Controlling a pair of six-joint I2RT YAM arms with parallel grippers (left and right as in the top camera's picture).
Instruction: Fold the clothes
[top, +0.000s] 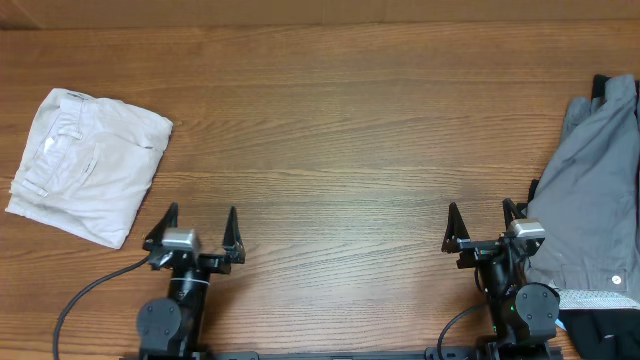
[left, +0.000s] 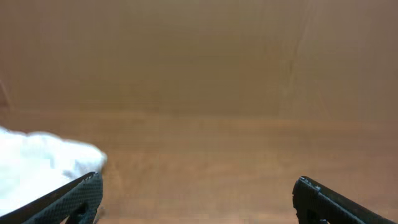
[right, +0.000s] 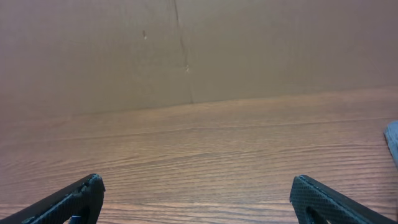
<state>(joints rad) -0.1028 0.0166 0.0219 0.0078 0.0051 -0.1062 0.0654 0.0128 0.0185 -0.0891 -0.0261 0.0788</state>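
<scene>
Lying seemingly folded, one shorts (top: 90, 165), one grey garment (top: 595, 190)

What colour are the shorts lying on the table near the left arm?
Pale cream, almost white. The shorts show best in the overhead view.

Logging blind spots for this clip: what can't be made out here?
- Shorts: left wrist view shows only a blurred white patch, cut by the left edge.
- Grey garment: cut by the right edge overhead; a mere sliver in the right wrist view.
- Black item: cut by the overhead's bottom corner; label unreadable.
</scene>
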